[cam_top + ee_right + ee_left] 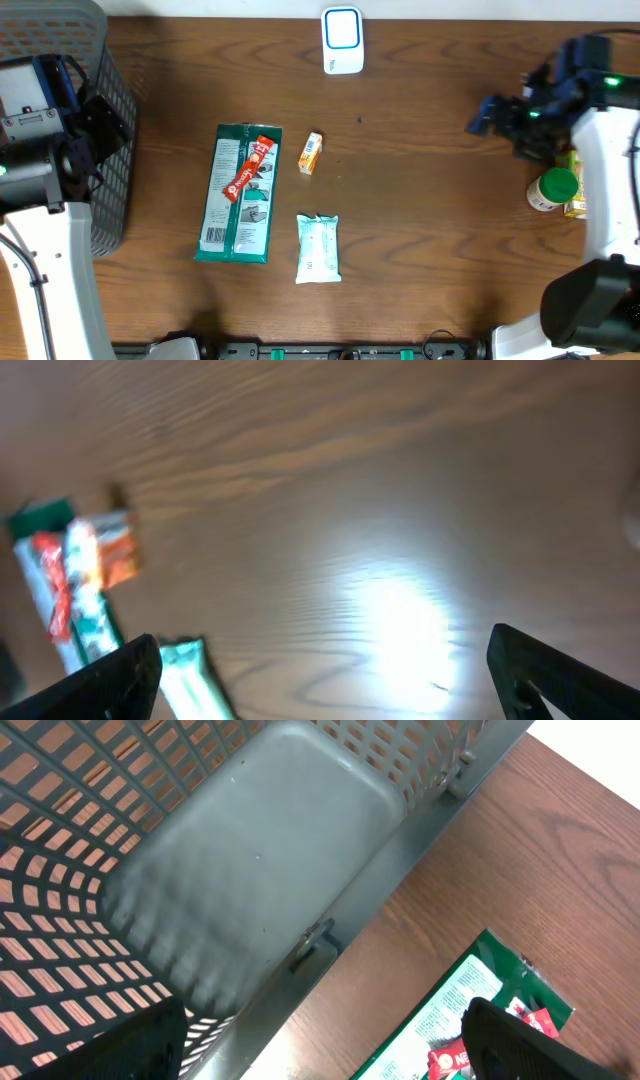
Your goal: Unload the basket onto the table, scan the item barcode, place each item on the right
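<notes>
Pickup is the step in hand, by my reading, and it is not yet under way: nothing is held. The left gripper [322, 1045] hovers over the right wall of the grey basket [115, 110] at the left edge of the table [430, 230], its fingers [150, 1045] spread wide with only the basket floor and a corner of the green packet [235, 215] below them. The right gripper [325, 678] hangs above bare wood on the right side, jaws likewise wide apart and empty. The goods to be scanned lie in the middle of the table: the green packet with a red stick pack [248, 167] lying across its far half, a small orange box [311, 153] just to its right, and a pale wipes pack [318, 248] nearer. The white scanner [342, 40] stands at the far edge, well apart from all of them. Which item is meant I cannot tell; the next move calls for one arm to come down over a single pack, close on it cleanly — the red stick pack rests on the packet, so the two could lift together — and carry its barcode to face the scanner.
</notes>
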You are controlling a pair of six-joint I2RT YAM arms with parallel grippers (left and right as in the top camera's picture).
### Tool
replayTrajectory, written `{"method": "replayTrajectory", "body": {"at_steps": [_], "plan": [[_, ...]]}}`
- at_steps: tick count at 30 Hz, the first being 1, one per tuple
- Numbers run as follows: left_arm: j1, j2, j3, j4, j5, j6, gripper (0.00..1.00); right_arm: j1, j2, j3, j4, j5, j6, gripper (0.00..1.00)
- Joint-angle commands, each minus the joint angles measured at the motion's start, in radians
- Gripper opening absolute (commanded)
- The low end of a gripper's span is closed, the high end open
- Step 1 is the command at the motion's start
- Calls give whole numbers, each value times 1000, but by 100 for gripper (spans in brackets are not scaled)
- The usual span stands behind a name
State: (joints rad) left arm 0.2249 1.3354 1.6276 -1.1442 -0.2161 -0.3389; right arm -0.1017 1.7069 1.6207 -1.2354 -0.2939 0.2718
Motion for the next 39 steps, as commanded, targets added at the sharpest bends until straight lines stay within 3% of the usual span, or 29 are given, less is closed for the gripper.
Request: {"method": "replayTrajectory", "body": {"at_steps": [1,11,18,23,29,39], "plan": [[4,4,7,0,-13,9,88,155,-1,-7,49,-29,53,99],[4,4,7,0,-13,9,88,576,24,-14,392,-17,162,99],[4,4,7,0,-13,9,88,739,122,-14,457,179,293,98],[4,4,7,0,-13,9,88,790,221,-14,527,193,288,96],[4,4,7,0,-13,9,88,794,314,-14,561,249,330,84],[4,4,7,0,-13,9,88,797,388,-14,625,316,364,77]]}}
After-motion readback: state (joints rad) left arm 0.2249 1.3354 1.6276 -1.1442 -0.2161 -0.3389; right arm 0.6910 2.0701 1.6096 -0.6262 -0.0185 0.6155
